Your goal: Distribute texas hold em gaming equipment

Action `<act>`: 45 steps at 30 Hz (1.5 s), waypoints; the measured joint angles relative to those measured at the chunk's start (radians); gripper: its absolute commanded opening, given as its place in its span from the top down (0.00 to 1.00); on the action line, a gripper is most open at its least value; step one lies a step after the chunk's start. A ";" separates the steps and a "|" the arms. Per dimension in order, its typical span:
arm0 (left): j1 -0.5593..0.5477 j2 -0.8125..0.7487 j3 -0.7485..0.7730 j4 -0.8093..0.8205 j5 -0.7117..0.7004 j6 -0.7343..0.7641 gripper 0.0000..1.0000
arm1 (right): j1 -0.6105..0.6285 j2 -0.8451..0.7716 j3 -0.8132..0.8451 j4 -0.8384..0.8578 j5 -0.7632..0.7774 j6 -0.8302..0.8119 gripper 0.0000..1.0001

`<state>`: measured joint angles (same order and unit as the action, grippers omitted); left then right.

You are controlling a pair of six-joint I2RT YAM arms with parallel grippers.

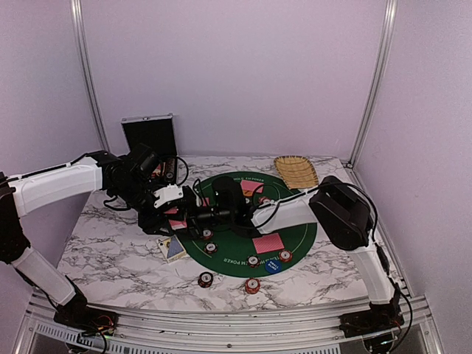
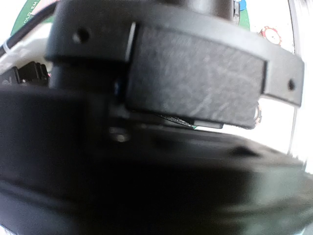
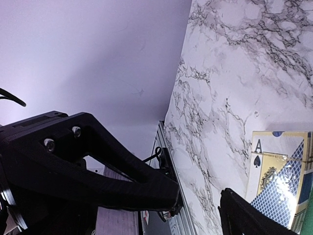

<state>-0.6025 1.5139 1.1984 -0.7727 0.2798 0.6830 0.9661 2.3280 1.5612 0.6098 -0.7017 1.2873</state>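
At the far left of the marble table (image 1: 110, 251) the silver case (image 1: 150, 136) stands upright near the back wall, and my left arm reaches in front of it toward the middle. My left gripper (image 1: 179, 210) hangs low over the left edge of the green mat (image 1: 299, 237), with a red-backed card (image 1: 177, 222) held between its fingers. Whether those fingers are wide or narrow I cannot tell, because my left wrist camera is filled by a dark, blurred body close against the lens (only one red-and-white poker chip (image 2: 271, 35) peeks in at the top right corner). Just nearer than that gripper, a card box (image 1: 174, 248) lies on the marble against the mat's left rim; my right wrist camera shows its ace of spades and blue diamond pattern. My right gripper (image 1: 200, 219) comes in from the right across the mat and sits close against the left one. Its fingers (image 3: 122, 171) stand apart with nothing between them, only marble and a corner of the box showing in the gap. Two loose chips (image 1: 205, 279) rest on bare marble just off the mat's near edge, well apart from each other, and more chips (image 1: 253, 261) dot the mat's near half. A second red card (image 1: 267, 243) lies flat on the mat to the right of centre, another card (image 1: 251, 186) lies toward its far side, and the blue button disc (image 1: 273, 265) sits near the mat's near rim between two chips. At the far right corner the woven tray (image 1: 296, 171) lies on the marble just beyond the mat.
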 measured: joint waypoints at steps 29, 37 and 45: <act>-0.002 0.000 0.000 -0.018 -0.012 -0.003 0.97 | -0.046 -0.119 -0.146 -0.064 0.039 -0.096 0.44; -0.002 0.000 0.000 -0.018 -0.019 -0.002 0.97 | -0.055 -0.156 -0.179 -0.064 0.039 -0.108 0.61; -0.002 0.000 0.000 -0.018 -0.019 -0.002 0.97 | -0.066 -0.191 -0.208 -0.072 0.042 -0.112 0.76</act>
<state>-0.6041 1.5143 1.1984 -0.7910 0.2607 0.6807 0.9005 2.1372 1.3529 0.5377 -0.6601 1.1755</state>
